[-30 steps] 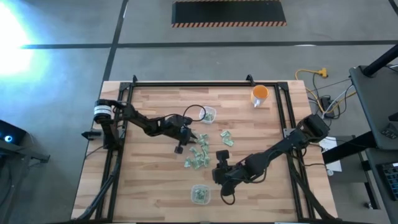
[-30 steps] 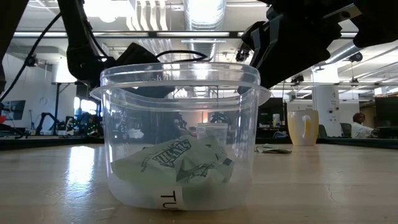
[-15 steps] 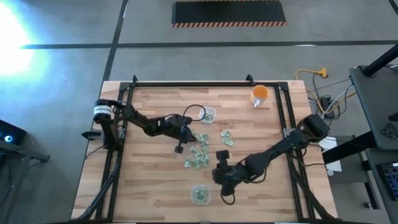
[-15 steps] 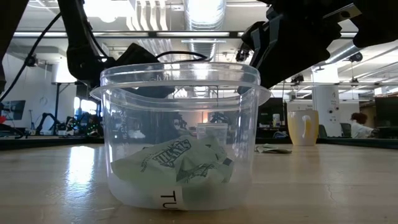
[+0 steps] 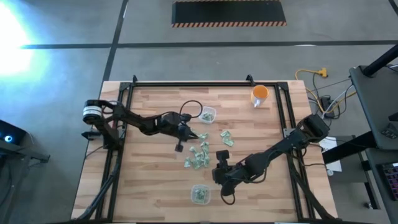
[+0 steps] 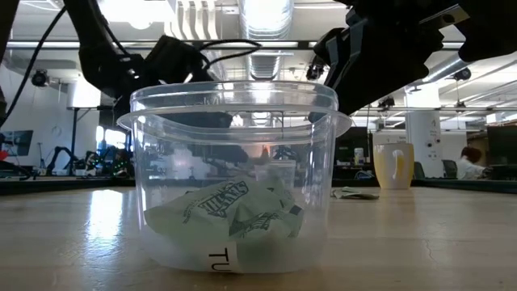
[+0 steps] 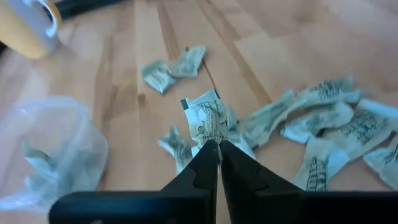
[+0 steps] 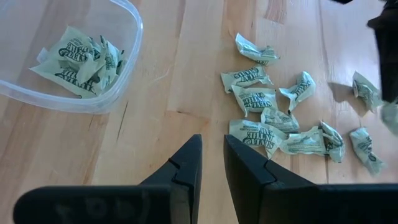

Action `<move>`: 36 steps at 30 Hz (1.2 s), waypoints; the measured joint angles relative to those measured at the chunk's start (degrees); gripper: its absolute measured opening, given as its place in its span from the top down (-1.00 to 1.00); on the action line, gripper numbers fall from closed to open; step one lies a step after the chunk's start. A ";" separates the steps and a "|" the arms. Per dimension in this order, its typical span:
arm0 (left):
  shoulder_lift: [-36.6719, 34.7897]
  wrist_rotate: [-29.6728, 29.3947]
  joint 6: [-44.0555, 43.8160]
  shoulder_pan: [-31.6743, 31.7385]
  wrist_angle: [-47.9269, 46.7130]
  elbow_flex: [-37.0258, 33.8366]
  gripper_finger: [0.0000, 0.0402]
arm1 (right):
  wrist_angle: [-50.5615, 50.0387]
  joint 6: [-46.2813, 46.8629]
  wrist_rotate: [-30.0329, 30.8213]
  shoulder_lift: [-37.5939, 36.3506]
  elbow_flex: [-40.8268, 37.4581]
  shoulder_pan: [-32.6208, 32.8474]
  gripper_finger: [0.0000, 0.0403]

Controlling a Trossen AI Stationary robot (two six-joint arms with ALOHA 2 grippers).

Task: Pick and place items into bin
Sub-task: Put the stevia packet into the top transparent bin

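On the wooden table [image 5: 155, 186], wrapped pieces [image 5: 198, 157] lie scattered.

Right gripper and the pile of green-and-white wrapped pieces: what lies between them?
Bare wood. In the right wrist view the right gripper has only bare table before the wrapped pieces; the bin sits off to one side.

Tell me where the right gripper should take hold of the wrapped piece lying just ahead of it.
The nearest wrapped piece lies flat on the table, long and crinkly. Probably best to come straight down from above and pinch across its narrow middle, jaws astride the short width. Its neighbour touches one end, so stay toward the free end.
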 joint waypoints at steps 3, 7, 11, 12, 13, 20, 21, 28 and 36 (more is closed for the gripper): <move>-1.64 0.00 -0.15 0.00 0.64 -0.11 1.00 | 0.06 -0.15 0.00 0.00 0.00 0.01 0.72; -3.59 -1.22 0.39 0.17 0.58 0.91 1.00 | 0.15 -0.15 0.00 0.00 0.00 -0.01 0.72; -4.42 -3.83 2.00 1.33 0.34 2.81 1.00 | 0.23 -0.13 0.00 0.00 0.00 -0.01 0.72; -4.40 -3.93 2.04 1.96 0.34 3.51 1.00 | 0.23 -0.12 -0.01 0.00 0.00 -0.01 0.72; -4.38 -3.93 2.04 2.62 0.21 4.27 1.00 | 0.19 -0.11 0.00 0.00 0.00 -0.01 0.72; -4.34 -3.00 1.95 7.77 -11.37 11.63 1.00 | -0.15 0.02 -0.12 0.00 0.00 0.01 0.72; -4.34 -2.77 1.91 8.42 -14.04 13.06 1.00 | -0.17 0.02 -0.13 0.00 0.00 0.01 0.72; -2.56 -0.44 1.85 11.69 -24.56 20.55 1.00 | -0.54 0.02 -0.57 0.00 0.00 0.01 0.72; 2.58 4.59 0.12 14.12 -25.62 24.72 1.00 | -1.30 0.02 -0.59 0.00 0.00 0.01 0.72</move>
